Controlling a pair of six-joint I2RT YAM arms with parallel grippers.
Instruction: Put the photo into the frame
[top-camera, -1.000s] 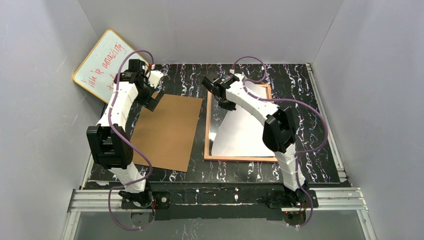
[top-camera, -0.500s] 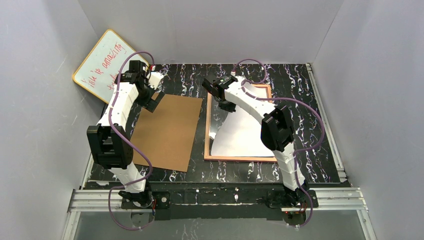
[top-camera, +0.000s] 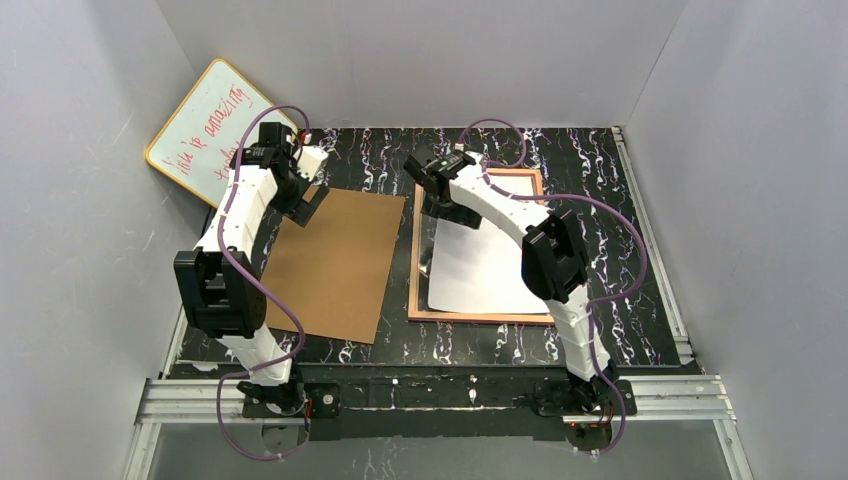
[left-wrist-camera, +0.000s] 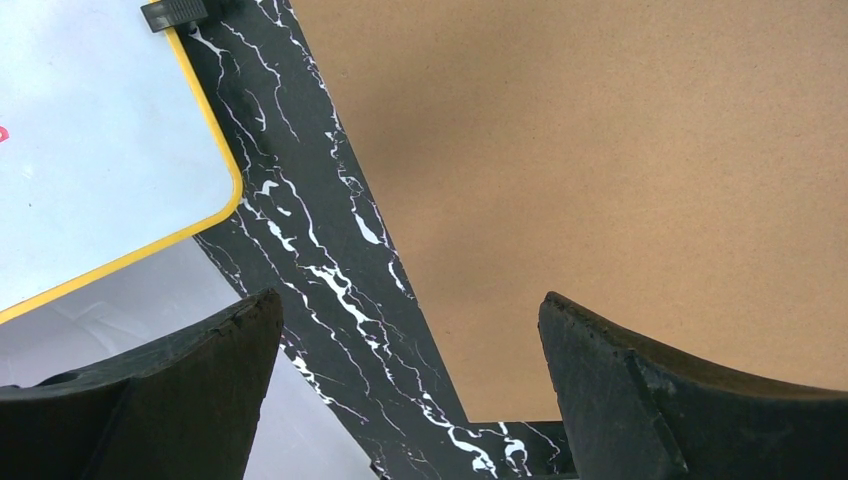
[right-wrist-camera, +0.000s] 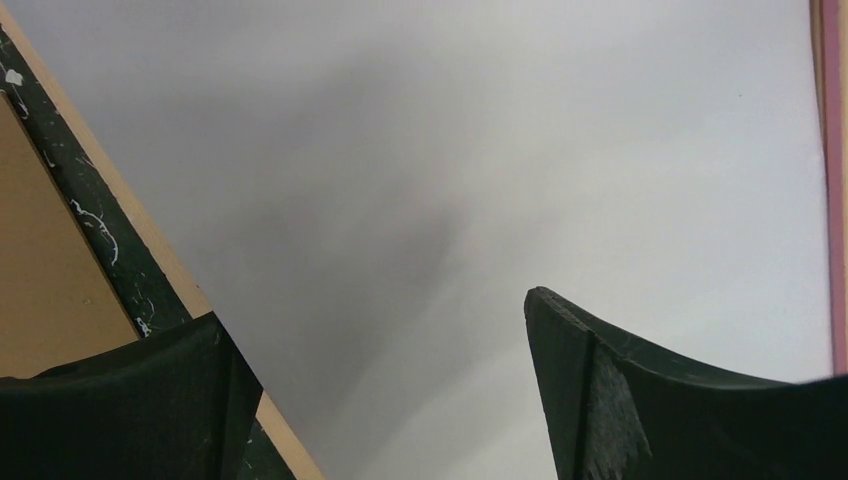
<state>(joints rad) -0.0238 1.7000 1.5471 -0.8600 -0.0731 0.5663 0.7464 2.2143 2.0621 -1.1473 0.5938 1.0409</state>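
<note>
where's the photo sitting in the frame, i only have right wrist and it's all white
observer: the top view shows the photo lying white side up inside the frame, with a dark strip of pane bare along its left edge.
operator: where's the left arm at
observer: the left gripper is open by the far left corner of the brown board, with nothing between its fingers.
operator: anything else back there
observer: a whiteboard with red writing leans against the left wall at the far left corner.
</note>
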